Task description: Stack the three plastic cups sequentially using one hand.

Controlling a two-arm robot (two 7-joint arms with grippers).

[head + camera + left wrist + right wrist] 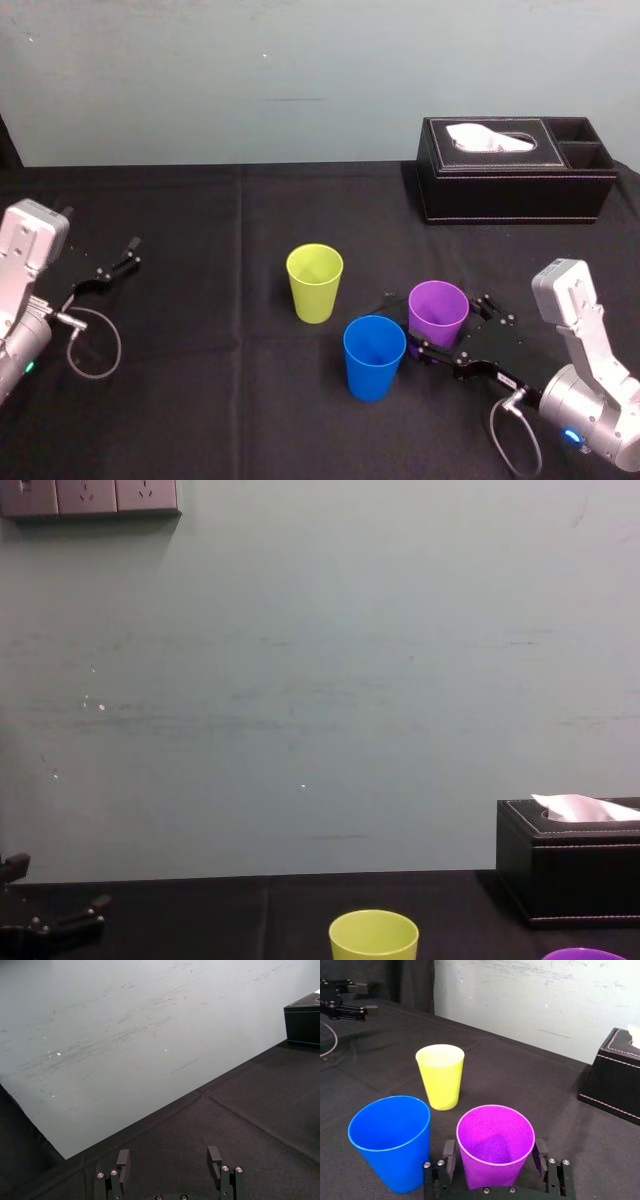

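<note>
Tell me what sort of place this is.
Probably a robot test bench in a lab or office: a black-clothed table against a plain wall, wall sockets, a tissue box, and the right tool around a purple cup.

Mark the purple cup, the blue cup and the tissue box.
purple cup (495, 1135): right wrist view, on the inner wall, inside the mouth.
blue cup (374, 383): head view, on the outer side wall below the rim.
tissue box (510, 195): head view, on the black front wall.
</note>
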